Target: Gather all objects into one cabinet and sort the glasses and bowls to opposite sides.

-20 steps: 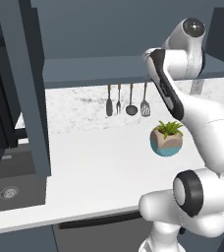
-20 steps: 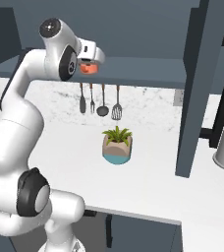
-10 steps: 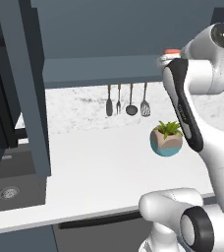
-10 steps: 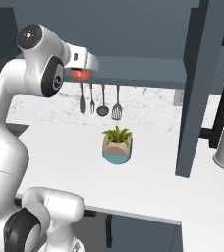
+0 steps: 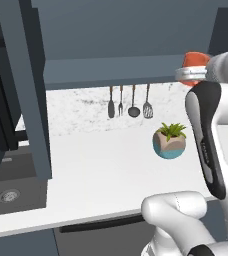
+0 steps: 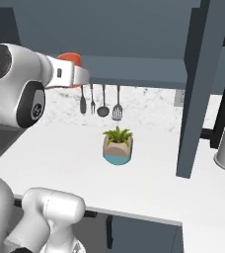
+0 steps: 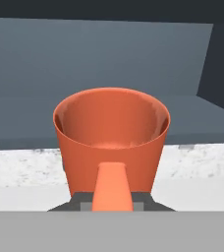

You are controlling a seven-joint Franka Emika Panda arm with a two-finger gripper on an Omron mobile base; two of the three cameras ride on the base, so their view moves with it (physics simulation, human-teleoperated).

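Cabinet: dark slate-blue, running along the far wall above the counter; its underside edge sits just above the hanging utensils.
Cabinet door: open, standing edge-on at the left in the left base view.
Counter: white, with a speckled backsplash at the far side.
Potted plant: on the counter right of centre, well below the cup.
Utensils: four in a row, hanging on the far wall.
Orange cup: upright, mouth up, handle toward the camera, carried high at about the level of the cabinet's lower edge.
Gripper: pinching the orange cup at its handle side, jaws drawn nearly together.
Step in hand: judged as drawing the cup back, away from the cabinet shelf.
Doing it well: keep the cup level, lift it clear of the cabinet's lower edge before moving in, and set it on the side meant for glasses, away from the bowl's side.
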